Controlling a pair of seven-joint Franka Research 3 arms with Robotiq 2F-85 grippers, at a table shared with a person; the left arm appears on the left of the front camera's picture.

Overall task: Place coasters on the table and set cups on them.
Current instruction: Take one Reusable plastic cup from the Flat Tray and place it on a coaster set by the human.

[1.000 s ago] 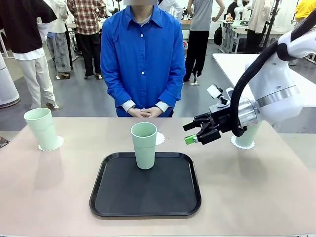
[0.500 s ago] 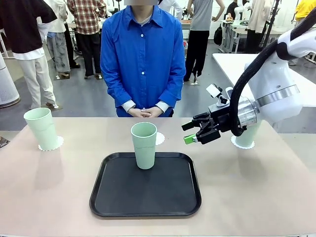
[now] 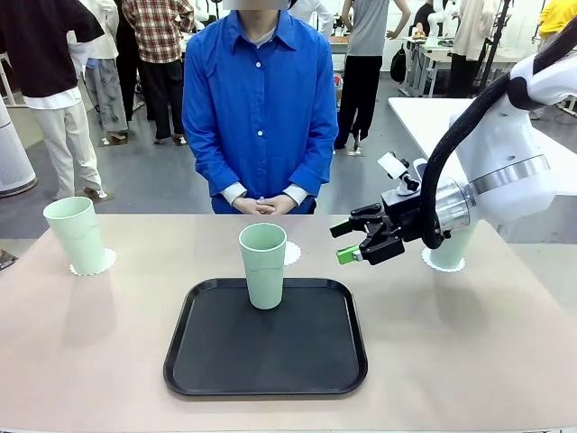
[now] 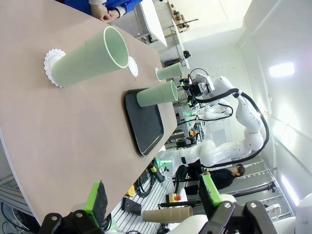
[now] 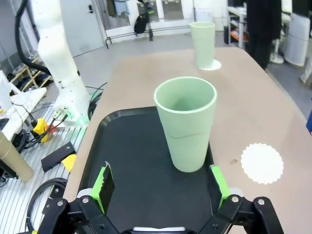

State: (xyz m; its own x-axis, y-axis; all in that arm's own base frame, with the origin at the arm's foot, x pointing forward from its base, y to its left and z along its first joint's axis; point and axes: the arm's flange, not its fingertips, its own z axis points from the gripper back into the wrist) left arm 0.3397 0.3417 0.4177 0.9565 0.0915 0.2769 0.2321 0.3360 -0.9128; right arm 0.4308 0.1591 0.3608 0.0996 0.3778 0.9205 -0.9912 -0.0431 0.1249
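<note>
Over the last second I watched the right gripper (image 3: 347, 242) creep a little further left toward the middle cup (image 3: 263, 265), jaws spread wide, nothing in them. That cup sat on the black tray (image 3: 207, 361), not yet on its coaster (image 5: 262, 163), which lay bare on the table (image 3: 108, 343) just beside the tray. My read: grasp was next. The left cup (image 3: 76, 234) was on its doily (image 3: 108, 262), and the right cup (image 3: 448, 247) was on its own too, partly behind the arm. The left gripper (image 4: 152, 196) hung released, well apart from everything. No brands or readable writing anywhere.
</note>
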